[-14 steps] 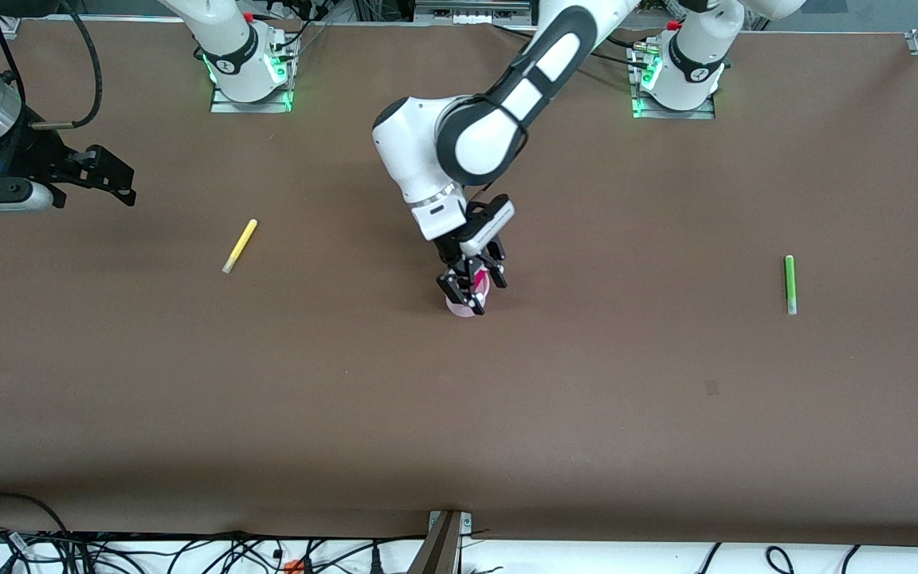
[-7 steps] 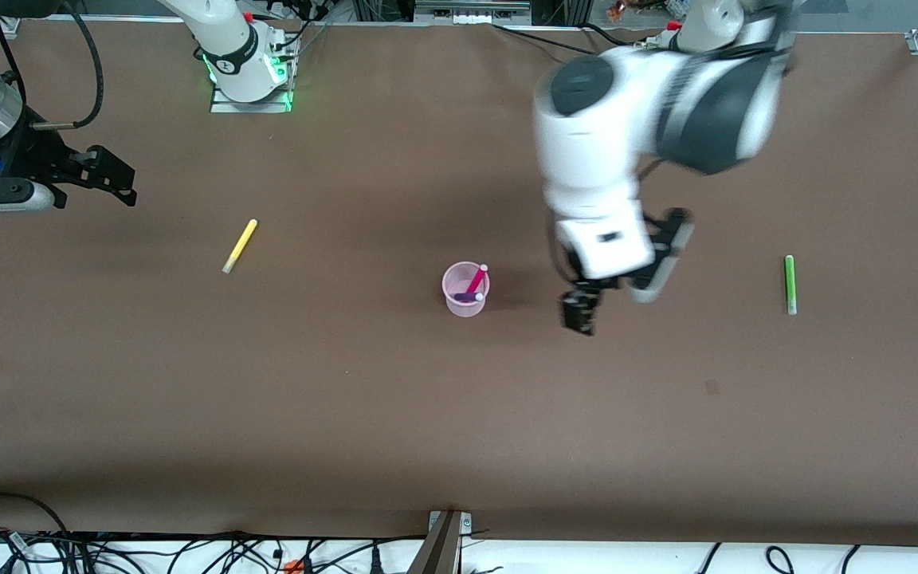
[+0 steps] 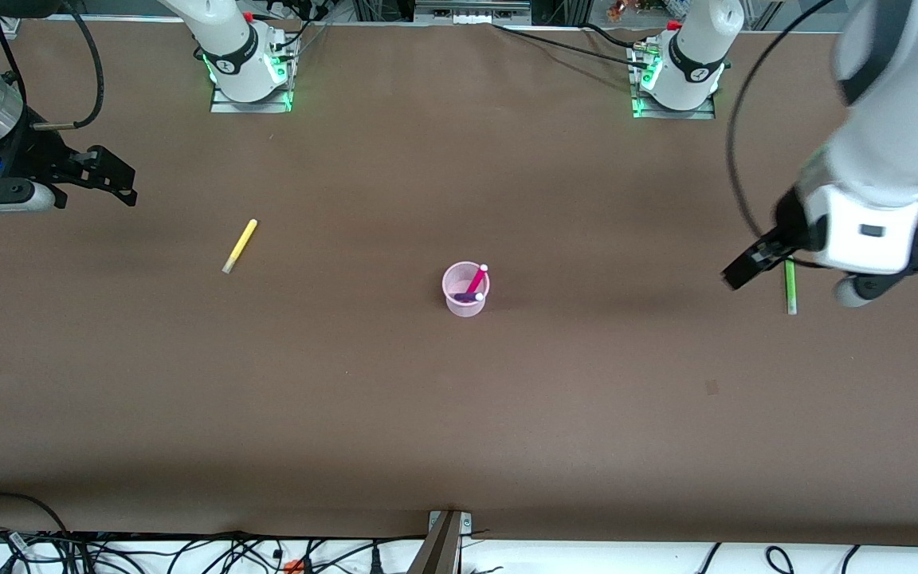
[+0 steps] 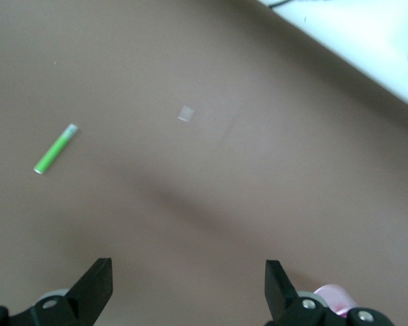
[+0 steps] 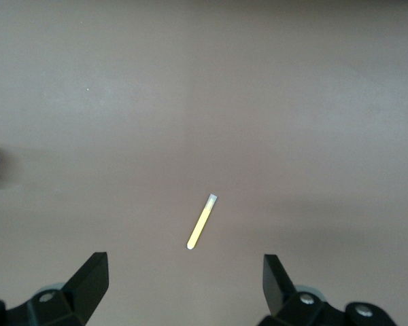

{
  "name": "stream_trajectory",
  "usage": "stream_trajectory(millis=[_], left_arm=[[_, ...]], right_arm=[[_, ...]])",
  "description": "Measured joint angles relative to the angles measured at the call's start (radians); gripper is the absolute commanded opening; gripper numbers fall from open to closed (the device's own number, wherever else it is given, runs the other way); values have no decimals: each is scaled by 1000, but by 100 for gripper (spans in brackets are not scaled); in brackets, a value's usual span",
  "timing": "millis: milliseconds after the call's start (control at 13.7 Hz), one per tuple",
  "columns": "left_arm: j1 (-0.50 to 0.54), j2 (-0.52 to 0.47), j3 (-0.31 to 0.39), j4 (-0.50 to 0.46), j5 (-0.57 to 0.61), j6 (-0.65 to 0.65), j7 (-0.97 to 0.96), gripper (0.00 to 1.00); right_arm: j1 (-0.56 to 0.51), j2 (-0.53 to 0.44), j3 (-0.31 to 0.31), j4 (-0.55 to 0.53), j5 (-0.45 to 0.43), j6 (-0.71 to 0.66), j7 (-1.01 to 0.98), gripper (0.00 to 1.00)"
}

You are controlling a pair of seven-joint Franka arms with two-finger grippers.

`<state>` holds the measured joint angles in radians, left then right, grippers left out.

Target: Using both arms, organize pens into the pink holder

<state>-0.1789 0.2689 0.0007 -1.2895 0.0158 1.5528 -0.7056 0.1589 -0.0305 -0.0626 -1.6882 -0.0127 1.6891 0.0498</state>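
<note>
The pink holder stands mid-table with the magenta pen and the purple pen in it. The yellow pen lies flat toward the right arm's end. The green pen lies flat toward the left arm's end. My left gripper is open and empty in the air beside the green pen. Its wrist view shows the green pen and the holder's rim. My right gripper waits open and empty at its end of the table. Its wrist view shows the yellow pen.
The brown table has a small pale patch, nearer the front camera than the green pen; it also shows in the left wrist view. Cables lie along the table's front edge. Both arm bases stand at the back edge.
My left gripper has swung away from over the holder toward the left arm's end, to beside the green pen. The holder now shows uncovered with two pens. The right arm has not moved.
</note>
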Motion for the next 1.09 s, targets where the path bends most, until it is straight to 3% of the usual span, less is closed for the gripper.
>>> stream_trajectory(millis=[291,510,801,1093], left_arm=[[99,-57,-1,-104,-20,-30,340,100],[142,-120,-2,-228,-20,17,511,100],[152,-257,-5,-433,-20,128,568,100],[152,-308,-15,-469,-20,141,574,100]], right_arm=[[0,0,0,0,0,0,0,100],[0,0,0,0,0,0,0,100],[0,0,0,0,0,0,0,100],[0,0,0,0,0,0,0,100]])
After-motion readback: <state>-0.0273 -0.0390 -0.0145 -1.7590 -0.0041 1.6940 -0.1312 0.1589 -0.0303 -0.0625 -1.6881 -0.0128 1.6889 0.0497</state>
